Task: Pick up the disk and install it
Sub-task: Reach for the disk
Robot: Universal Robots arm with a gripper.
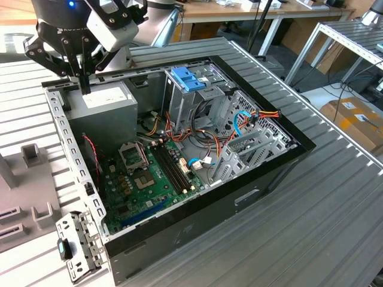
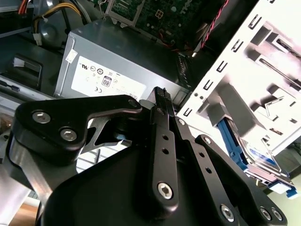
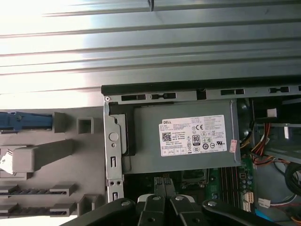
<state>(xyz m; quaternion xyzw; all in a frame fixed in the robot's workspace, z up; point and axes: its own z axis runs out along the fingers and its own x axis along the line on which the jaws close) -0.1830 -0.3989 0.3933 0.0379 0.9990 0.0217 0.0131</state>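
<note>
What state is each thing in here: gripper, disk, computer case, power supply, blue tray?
gripper: shut, holding nothing, near the power supply.
disk: lying in the grey fixture outside the case, not gripped.
computer case: on its side, side panel off, open.
power supply: seated in a corner of the case.
light-blue tray: resting on top of the drive cage.

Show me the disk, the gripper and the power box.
disk (image 2: 261, 159): second wrist view, its labelled face.
gripper (image 1: 85, 89): exterior view, between its fingertips.
power box (image 3: 188, 139): first wrist view, its white sticker.
</note>
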